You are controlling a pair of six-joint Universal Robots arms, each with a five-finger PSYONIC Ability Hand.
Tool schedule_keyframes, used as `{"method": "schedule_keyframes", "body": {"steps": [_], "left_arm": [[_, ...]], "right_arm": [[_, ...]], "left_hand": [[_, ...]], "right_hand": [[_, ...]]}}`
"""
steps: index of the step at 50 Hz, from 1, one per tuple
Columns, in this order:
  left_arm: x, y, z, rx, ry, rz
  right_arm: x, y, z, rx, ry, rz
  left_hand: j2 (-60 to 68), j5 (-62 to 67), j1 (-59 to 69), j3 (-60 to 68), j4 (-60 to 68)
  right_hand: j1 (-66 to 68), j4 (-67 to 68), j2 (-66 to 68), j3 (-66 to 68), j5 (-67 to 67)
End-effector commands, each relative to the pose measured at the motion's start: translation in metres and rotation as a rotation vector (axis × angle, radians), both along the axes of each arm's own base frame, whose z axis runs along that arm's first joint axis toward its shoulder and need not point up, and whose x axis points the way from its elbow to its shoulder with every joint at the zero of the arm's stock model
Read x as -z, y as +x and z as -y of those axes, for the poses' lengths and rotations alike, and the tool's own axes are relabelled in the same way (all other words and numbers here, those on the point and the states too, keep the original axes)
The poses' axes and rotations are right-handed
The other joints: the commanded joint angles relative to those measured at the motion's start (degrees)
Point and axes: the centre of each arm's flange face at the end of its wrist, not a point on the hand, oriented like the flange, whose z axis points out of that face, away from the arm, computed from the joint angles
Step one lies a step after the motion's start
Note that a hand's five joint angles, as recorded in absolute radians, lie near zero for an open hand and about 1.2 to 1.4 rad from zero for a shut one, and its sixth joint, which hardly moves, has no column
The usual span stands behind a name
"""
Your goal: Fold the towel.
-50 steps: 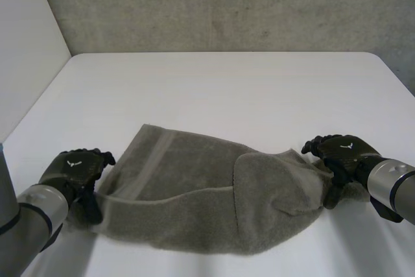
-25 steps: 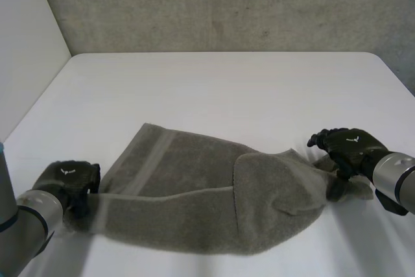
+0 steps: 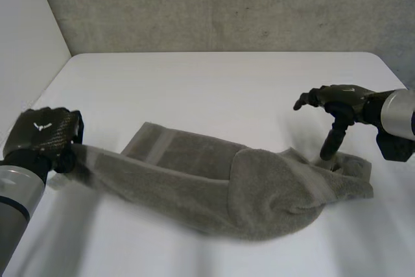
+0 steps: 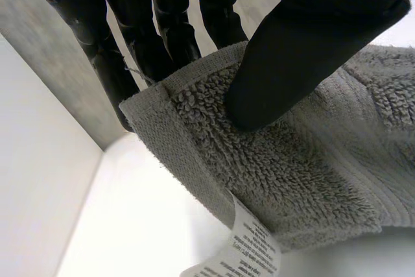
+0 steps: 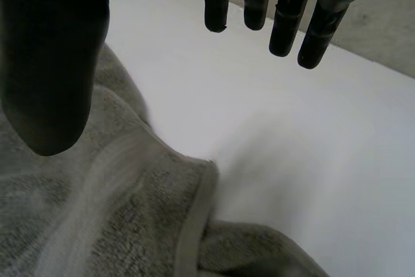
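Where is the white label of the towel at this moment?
In the left wrist view, the white label hangs from the towel corner that the left hand pinches, close to its thumb.

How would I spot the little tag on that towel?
On the white table lies a grey towel. Follow it to the corner pinched in the left hand. At that hem hangs the tag: white, with small print, unlike the plain terry.
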Motion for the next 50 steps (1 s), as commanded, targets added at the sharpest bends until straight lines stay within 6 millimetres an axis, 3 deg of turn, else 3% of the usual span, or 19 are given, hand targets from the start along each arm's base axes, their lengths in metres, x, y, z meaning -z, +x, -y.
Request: {"method": "schedule_keyframes", "body": {"steps": [1,9,16,25,28,30,31,32,33,35,36,38,39,40,41,42,43,45,50], "left_arm": [[-0.017,0.002,-0.006,-0.003,-0.156,-0.038],[-0.024,0.003,-0.011,0.000,-0.267,-0.062],[-0.025,0.004,-0.011,-0.006,-0.273,-0.068],[-0.036,0.004,-0.013,-0.004,-0.318,-0.091],[-0.044,0.004,-0.013,-0.002,-0.343,-0.122],[-0.047,0.003,-0.012,0.000,-0.350,-0.132],[-0.051,0.003,-0.009,0.002,-0.361,-0.141],[-0.057,0.001,-0.005,0.004,-0.377,-0.146],[-0.057,0.001,-0.005,0.004,-0.377,-0.147],[-0.066,0.000,-0.002,0.009,-0.403,-0.155],[-0.080,-0.003,0.004,0.013,-0.440,-0.166],[-0.093,-0.005,0.013,0.013,-0.474,-0.176],[-0.107,-0.009,0.025,0.021,-0.509,-0.194],[-0.125,-0.016,0.037,0.037,-0.553,-0.224],[-0.125,-0.016,0.037,0.037,-0.554,-0.224],[-0.145,-0.024,0.048,0.056,-0.605,-0.261],[-0.145,-0.024,0.048,0.057,-0.606,-0.261],[-0.178,-0.033,0.076,0.057,-0.702,-0.329],[-0.203,-0.044,0.110,0.036,-0.784,-0.402]], "right_arm": [[0.001,0.010,0.008,-0.025,0.054,0.004],[0.018,0.037,0.009,-0.091,0.095,-0.008],[0.053,0.065,0.004,-0.133,0.171,-0.034],[0.086,0.080,0.001,-0.136,0.209,-0.094],[0.092,0.084,0.004,-0.117,0.182,-0.118],[0.082,0.089,0.015,-0.093,0.080,-0.109],[0.081,0.089,0.015,-0.093,0.080,-0.109],[0.070,0.090,0.024,-0.075,0.004,-0.093],[0.070,0.090,0.025,-0.075,0.003,-0.093],[0.022,0.096,0.046,-0.022,-0.237,-0.022],[0.021,0.096,0.047,-0.021,-0.238,-0.022],[-0.048,0.099,0.066,0.045,-0.563,0.109],[-0.048,0.099,0.066,0.045,-0.565,0.110],[-0.078,0.099,0.072,0.075,-0.715,0.183],[-0.079,0.099,0.072,0.076,-0.717,0.184],[-0.101,0.097,0.073,0.088,-0.836,0.239],[-0.120,0.092,0.071,0.098,-0.934,0.279],[-0.134,0.090,0.064,0.099,-1.016,0.310],[-0.136,0.083,0.046,0.103,-1.060,0.299]], "left_hand": [[10.28,11.75,11.87,10.33,10.25],[10.28,11.75,11.87,10.33,10.25],[10.28,11.75,11.87,10.33,10.25],[10.28,11.75,11.87,10.33,10.25],[10.28,11.75,11.87,10.33,10.25],[10.28,11.75,11.87,10.33,10.25],[10.28,11.75,11.87,10.33,10.25],[10.28,11.75,11.87,10.33,10.25],[10.28,11.75,11.87,10.33,10.25],[10.28,11.75,11.87,10.33,10.25],[10.28,11.75,11.87,10.33,10.25],[10.28,11.75,11.87,10.33,10.25],[10.28,11.75,11.87,10.33,10.25],[10.28,11.75,11.87,10.33,10.25],[10.28,11.75,11.87,10.33,10.25],[10.28,11.75,11.87,10.33,10.25],[10.28,11.75,11.87,10.33,10.25],[10.28,11.75,11.87,10.33,10.25],[10.28,11.75,11.87,10.33,10.25]], "right_hand": [[-3.21,-4.71,-3.93,-3.99,-3.34],[-3.21,-4.71,-3.93,-3.99,-3.34],[-3.21,-4.71,-3.93,-3.99,-3.34],[-3.21,-4.71,-3.93,-3.99,-3.34],[13.19,11.69,12.47,12.41,13.06],[49.49,47.99,48.77,48.71,49.36],[49.69,48.19,48.97,48.91,49.56],[66.62,65.12,65.90,65.84,66.49],[66.79,65.29,66.07,66.01,66.66],[66.79,65.29,66.07,66.01,66.66],[66.79,65.29,66.07,66.01,66.66],[66.79,65.29,66.07,66.01,66.66],[66.79,65.29,66.07,66.01,66.66],[66.79,65.29,66.07,66.01,66.66],[66.79,65.29,66.07,66.01,66.66],[66.79,65.29,66.07,66.01,66.66],[66.79,65.29,66.07,66.01,66.66],[66.79,65.29,66.07,66.01,66.66],[66.79,65.29,66.07,66.01,66.66]]}}
